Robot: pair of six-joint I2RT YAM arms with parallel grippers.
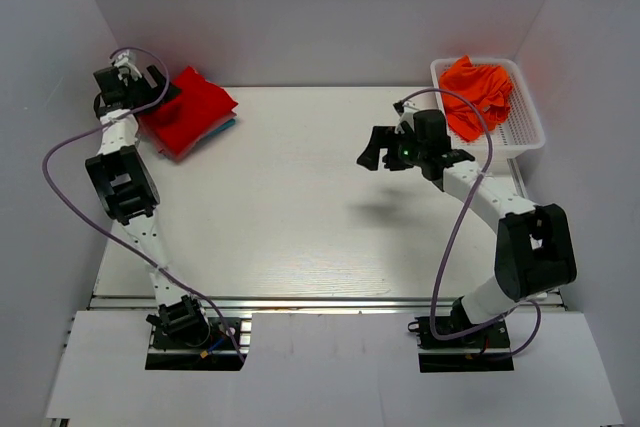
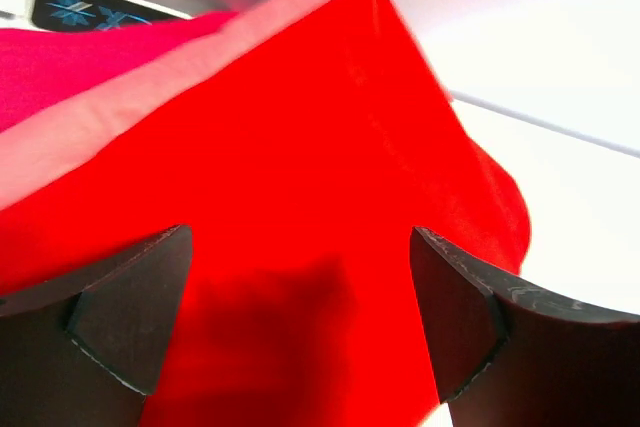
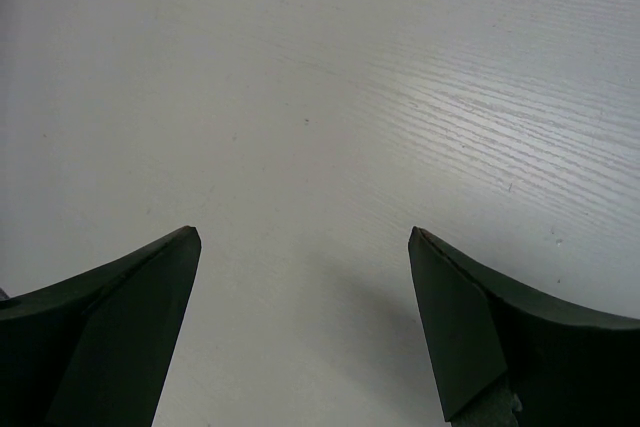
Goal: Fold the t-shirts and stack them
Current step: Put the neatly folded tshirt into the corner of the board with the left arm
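Observation:
A folded bright red t-shirt (image 1: 190,110) tops a stack at the table's far left; a teal edge (image 1: 226,127) peeks from under it. In the left wrist view the red shirt (image 2: 320,177) fills the frame, with a dusty pink shirt (image 2: 120,107) beside it. My left gripper (image 1: 128,79) is open just above the stack's left side, holding nothing (image 2: 300,307). Crumpled orange t-shirts (image 1: 477,94) lie in the basket at far right. My right gripper (image 1: 380,150) is open and empty above bare table (image 3: 305,287), left of the basket.
A white mesh basket (image 1: 525,127) stands at the far right corner. White walls close in the table on three sides. The table's front edge (image 1: 320,299) runs just ahead of the arm bases.

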